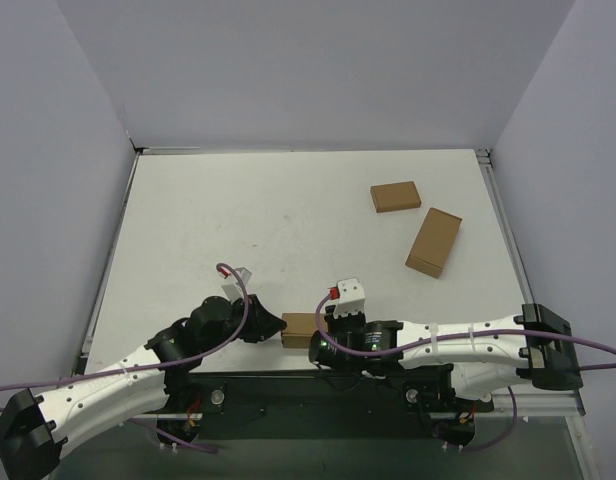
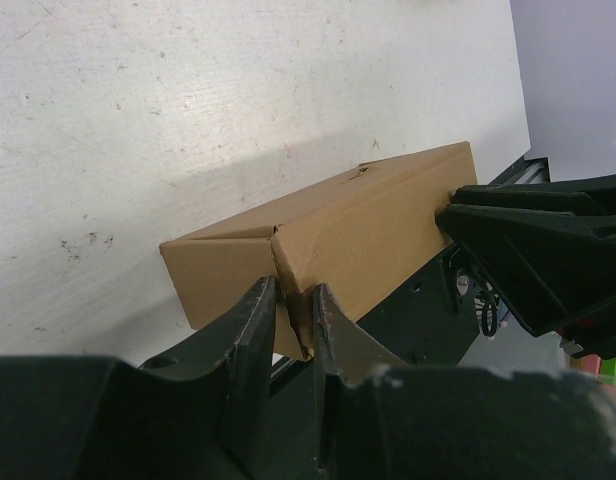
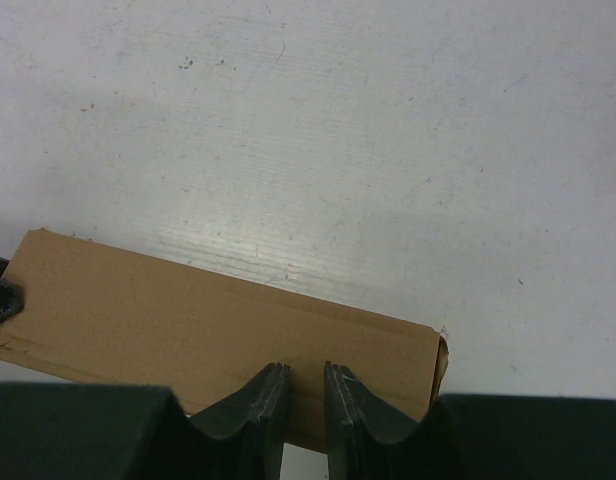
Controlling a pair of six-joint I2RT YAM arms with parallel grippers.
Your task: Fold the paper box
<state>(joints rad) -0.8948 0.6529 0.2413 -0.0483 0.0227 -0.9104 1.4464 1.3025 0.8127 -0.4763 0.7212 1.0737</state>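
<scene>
The paper box (image 1: 299,328) lay at the bottom centre of the overhead view, on the near edge of the white table (image 1: 238,220), wedged between my two pincers. My left pincer (image 2: 293,300) was closed on the brown flap at the box's near corner, low in its own camera's frame, with cardboard showing in the narrow slit between the fingers (image 2: 250,335). My right pincer (image 3: 306,385) was nipped onto the box's long edge, bottom centre of its frame, fingers nearly together. Each pincer blocked only a little of the other's sight of the box ends. My right one filled the right side of the left wrist view. Two smaller brown boxes (image 1: 395,196) (image 1: 434,242) sat well apart in the upper right, nothing lying between them and me.
</scene>
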